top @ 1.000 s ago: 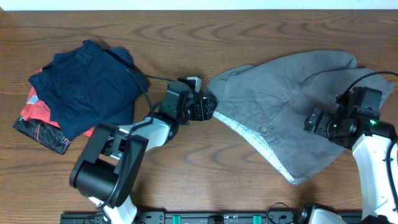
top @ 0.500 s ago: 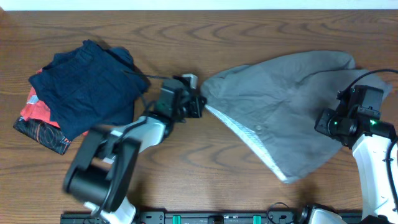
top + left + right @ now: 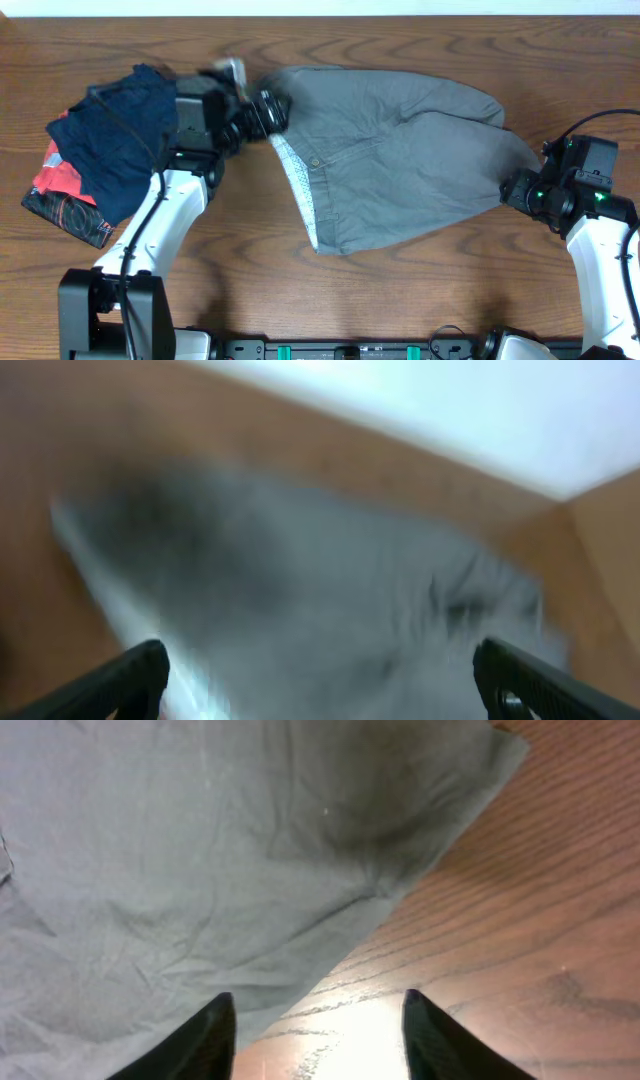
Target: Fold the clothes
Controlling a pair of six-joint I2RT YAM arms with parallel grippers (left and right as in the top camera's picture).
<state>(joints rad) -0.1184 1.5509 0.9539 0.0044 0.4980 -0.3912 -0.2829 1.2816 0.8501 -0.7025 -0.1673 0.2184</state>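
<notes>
The grey shorts (image 3: 400,150) lie spread flat across the middle of the table. Their lighter mesh-lined waistband (image 3: 295,185) faces left. My left gripper (image 3: 272,110) is at the waistband's far left corner. In the blurred left wrist view its fingers (image 3: 320,675) stand wide apart with grey cloth (image 3: 300,580) in front of them. My right gripper (image 3: 512,190) is at the right leg's edge. In the right wrist view it (image 3: 315,1015) is open over bare wood, its left finger over the hem of the shorts (image 3: 200,870).
A navy folded garment (image 3: 120,130) lies at the far left on top of a red-and-black patterned garment (image 3: 60,195). My left arm (image 3: 165,215) runs just beside them. The table's wood (image 3: 420,280) shows in front of the shorts.
My left gripper swung left and toward the back, and the shorts went with it, ending spread out flatter across the middle. My right arm stayed about where it was.
</notes>
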